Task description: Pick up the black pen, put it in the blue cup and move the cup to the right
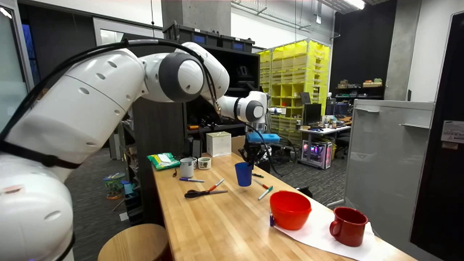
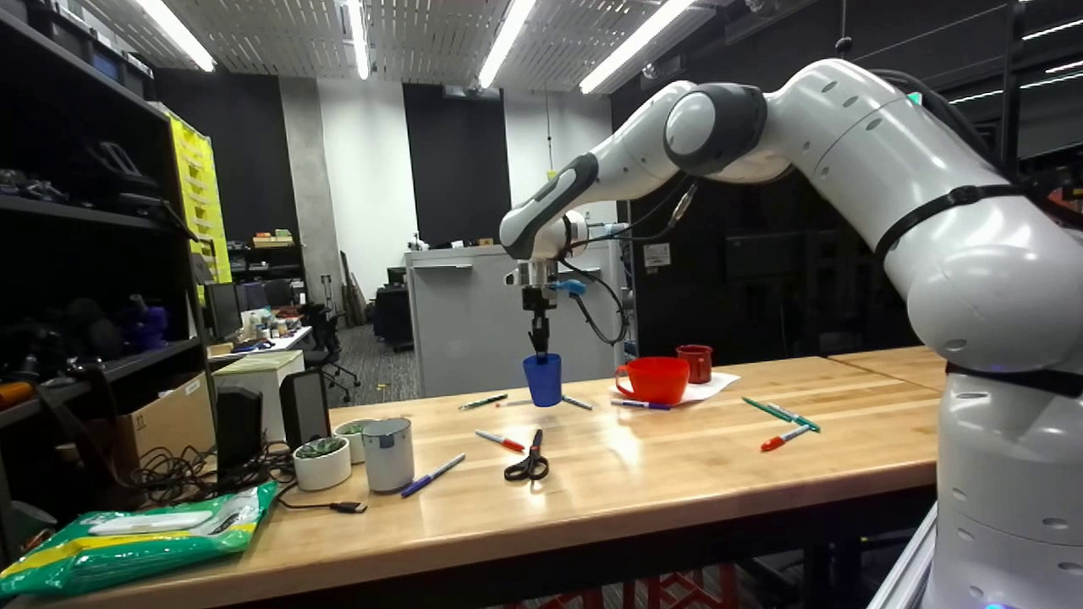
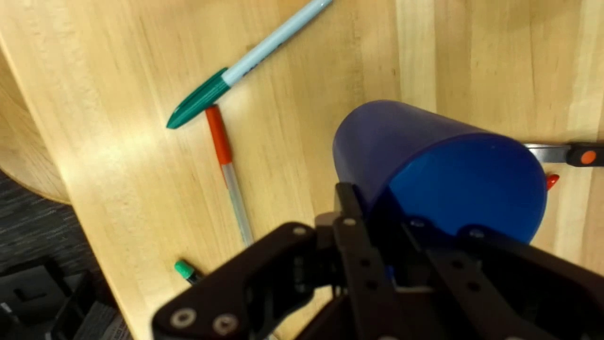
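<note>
end effector (image 2: 540,345) pinched the blue cup (image 2: 543,382) by its wall

the fingers (image 3: 354,245) gripped the cup's wall, one outside it and one inside. the cup was nearly upright and seemed just clear of the bench (image 2: 660,461); the fingers hid part of its inside, so whether the black pen lay there could not be told. near it, in the wrist view, a green-capped marker (image 3: 264,49) and a red-capped pen (image 3: 231,184) lay with their caps close together, and the end effector partly covered a dark, green-ended pen (image 3: 185,269). across from these lay black-handled scissors (image 2: 527,467), with a red-capped marker (image 2: 501,441) just beside them. farther out, a dark red mug (image 1: 349,226) stood on white paper (image 1: 315,238) near a wide red bowl (image 1: 290,212). well apart were a pale grey cup (image 2: 389,457) and two plant pots (image 2: 322,470).
</note>
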Available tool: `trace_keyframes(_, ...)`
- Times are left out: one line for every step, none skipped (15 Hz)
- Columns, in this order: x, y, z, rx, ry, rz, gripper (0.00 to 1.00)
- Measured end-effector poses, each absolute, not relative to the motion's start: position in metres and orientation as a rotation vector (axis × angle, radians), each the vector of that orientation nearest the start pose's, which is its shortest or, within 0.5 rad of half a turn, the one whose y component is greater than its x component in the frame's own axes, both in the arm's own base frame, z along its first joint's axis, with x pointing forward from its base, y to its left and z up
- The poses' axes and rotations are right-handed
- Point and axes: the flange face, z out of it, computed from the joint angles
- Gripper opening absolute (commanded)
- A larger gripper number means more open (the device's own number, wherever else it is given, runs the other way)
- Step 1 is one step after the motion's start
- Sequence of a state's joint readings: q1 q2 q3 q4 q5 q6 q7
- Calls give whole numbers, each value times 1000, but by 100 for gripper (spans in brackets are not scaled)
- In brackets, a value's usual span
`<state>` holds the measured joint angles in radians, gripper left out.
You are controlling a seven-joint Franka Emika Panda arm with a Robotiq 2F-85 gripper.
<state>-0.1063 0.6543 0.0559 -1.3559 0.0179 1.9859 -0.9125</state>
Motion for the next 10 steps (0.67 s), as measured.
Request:
trace_keyframes(716, -43, 336, -2823, -1241, 11, 3)
trace_keyframes(707, -42, 336, -2829, -1221, 29, 3)
trace_keyframes(697, -40, 337, -2833, -1203, 48, 3)
trace_keyframes(687, -39, 338, -2837, -1186, 63, 3)
trace_keyframes(677, -38, 340, -2842, -1172, 74, 3)
trace_keyframes(666, -38, 341, -2847, -1159, 82, 3)
trace_keyframes(656, -39, 343, -2857, -1155, 81, 3)
trace_keyframes(646, -40, 343, -2867, -1154, 68, 3)
trace_keyframes(636, -42, 342, -2879, -1151, 49, 3)
trace_keyframes(626, -45, 339, -2892, -1149, 25, 3)
